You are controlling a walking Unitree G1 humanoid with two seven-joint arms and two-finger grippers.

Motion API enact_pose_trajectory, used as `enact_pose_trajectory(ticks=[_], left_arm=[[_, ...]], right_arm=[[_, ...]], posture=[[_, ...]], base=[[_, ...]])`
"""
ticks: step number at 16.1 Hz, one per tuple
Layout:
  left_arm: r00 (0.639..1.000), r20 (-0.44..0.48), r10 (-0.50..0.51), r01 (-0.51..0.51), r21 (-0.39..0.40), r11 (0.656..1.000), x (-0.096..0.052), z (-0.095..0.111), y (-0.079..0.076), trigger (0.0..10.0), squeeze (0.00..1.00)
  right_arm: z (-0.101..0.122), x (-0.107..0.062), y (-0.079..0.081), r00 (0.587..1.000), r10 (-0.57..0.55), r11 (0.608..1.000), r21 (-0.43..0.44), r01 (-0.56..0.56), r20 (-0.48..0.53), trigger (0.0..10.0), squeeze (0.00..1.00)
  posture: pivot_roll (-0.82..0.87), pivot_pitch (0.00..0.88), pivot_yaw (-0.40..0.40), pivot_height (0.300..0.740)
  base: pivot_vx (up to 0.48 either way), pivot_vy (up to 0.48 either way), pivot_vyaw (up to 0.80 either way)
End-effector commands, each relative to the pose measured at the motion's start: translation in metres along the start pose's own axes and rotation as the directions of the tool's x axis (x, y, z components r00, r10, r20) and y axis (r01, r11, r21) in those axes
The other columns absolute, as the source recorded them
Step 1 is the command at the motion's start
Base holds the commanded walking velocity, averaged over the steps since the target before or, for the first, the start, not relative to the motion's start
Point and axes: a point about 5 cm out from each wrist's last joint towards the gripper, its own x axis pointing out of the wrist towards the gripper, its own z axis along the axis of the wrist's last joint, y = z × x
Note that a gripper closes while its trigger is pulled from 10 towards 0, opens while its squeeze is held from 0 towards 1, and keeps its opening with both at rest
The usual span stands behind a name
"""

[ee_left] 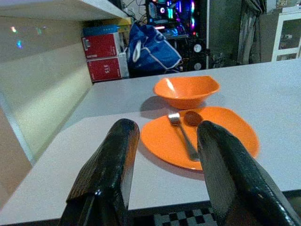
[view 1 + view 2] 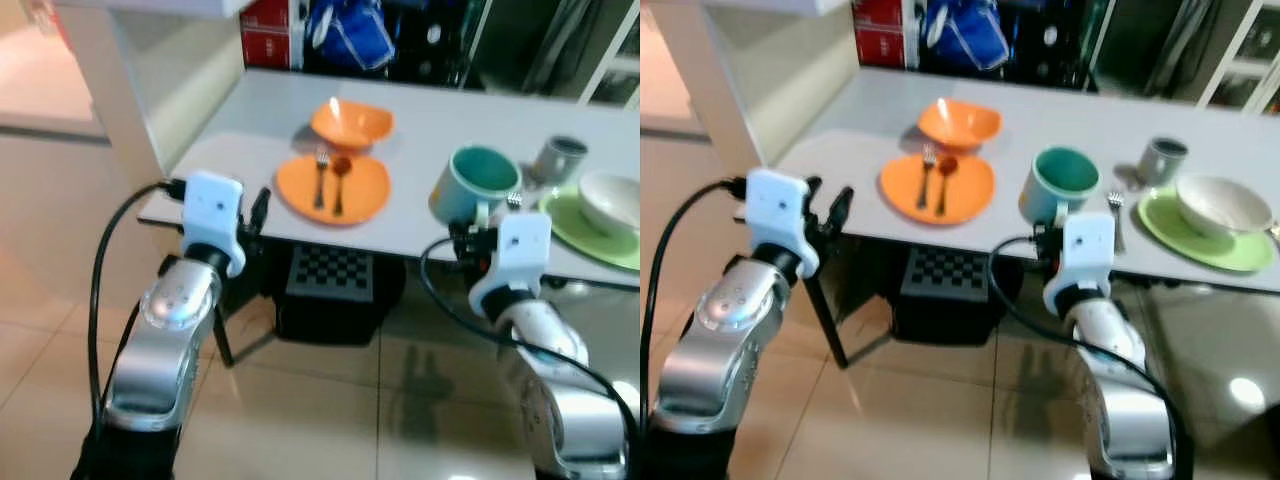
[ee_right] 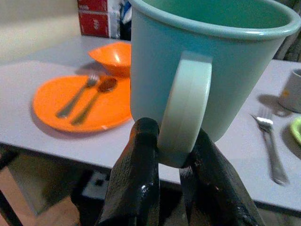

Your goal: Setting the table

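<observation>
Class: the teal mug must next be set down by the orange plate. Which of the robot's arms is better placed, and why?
The right. The right gripper pinches the teal mug by its handle, beside the orange plate. The left gripper hangs open off the table's edge.

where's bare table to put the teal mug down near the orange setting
The right claw grips the teal mug by its handle. Bare tabletop lies between the orange plate and the mug, and along the table's left edge beside the plate. The far middle, behind the orange bowl, is also free. It is crowded around the green plate, white bowl, grey cup and fork.
</observation>
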Motion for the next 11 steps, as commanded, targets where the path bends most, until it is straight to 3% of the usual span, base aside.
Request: enact_pose_trajectory(ticks=[1,4,11], left_arm=[[0.999,0.036,-0.005,0.005,0.008,1.000,0.0028,0.0068,0.0008,10.0,0.00],[0.998,0.055,-0.013,0.012,0.023,1.000,0.0024,0.0088,0.0021,10.0,0.00],[0.997,0.064,-0.040,0.039,0.014,0.999,0.0020,0.0089,0.0015,10.0,0.00]], right_arm=[[0.0027,0.0017,-0.0015,1.000,-0.002,1.000,0.000,0.002,0.007,10.0,0.00],[0.0027,0.0023,-0.0002,1.000,0.012,1.000,0.014,-0.012,0.007,10.0,0.00],[0.0026,0.0034,0.0017,1.000,0.025,1.000,0.015,-0.025,0.005,10.0,0.00]], posture=[[0.01,0.000,-0.010,0.740],[0.01,0.000,-0.010,0.740],[0.01,0.000,-0.008,0.740]], base=[[0.000,0.000,0.00],[0.092,0.000,0.00],[0.429,0.000,0.00]])
